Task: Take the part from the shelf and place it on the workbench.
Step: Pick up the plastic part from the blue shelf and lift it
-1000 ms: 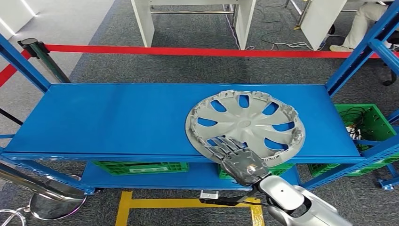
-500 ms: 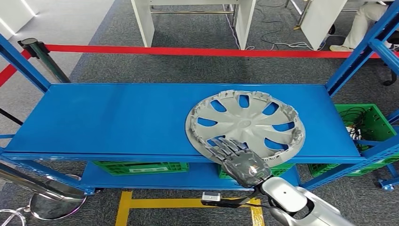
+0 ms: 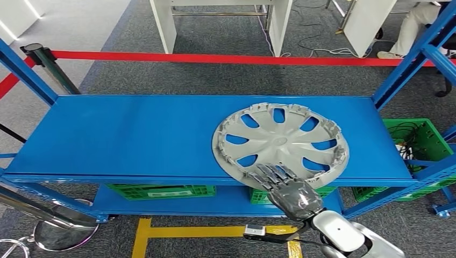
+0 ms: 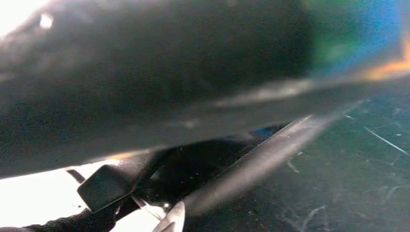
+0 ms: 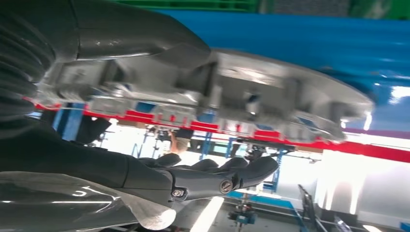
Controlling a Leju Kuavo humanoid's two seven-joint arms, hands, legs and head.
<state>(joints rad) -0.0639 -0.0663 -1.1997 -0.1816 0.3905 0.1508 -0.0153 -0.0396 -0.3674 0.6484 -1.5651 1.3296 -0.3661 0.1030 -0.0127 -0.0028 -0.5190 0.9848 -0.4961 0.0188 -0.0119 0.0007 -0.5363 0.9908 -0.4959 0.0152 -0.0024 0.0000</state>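
The part is a silver hubcap (image 3: 279, 141) lying flat on the right half of the blue shelf (image 3: 123, 134), its near rim at the shelf's front edge. My right hand (image 3: 287, 188) reaches in from below right, its fingers (image 3: 271, 173) spread over the near rim. In the right wrist view the thick thumb (image 5: 140, 41) lies against the hubcap (image 5: 270, 92) on one side. The dark fingers (image 5: 227, 176) stretch out on the other side with a gap to the rim, so the hand straddles the edge without clamping it.
Blue uprights frame the shelf at both ends. Green crates sit on the lower level (image 3: 161, 190) and at the right (image 3: 417, 134). A red barrier tape (image 3: 215, 58) on a metal post (image 3: 51, 67) runs behind. White table legs (image 3: 164, 24) and a seated person (image 3: 422, 27) are farther back.
My right hand has drawn back a little toward me and to the right, so its fingers cover less of the hubcap. The hubcap has not moved.
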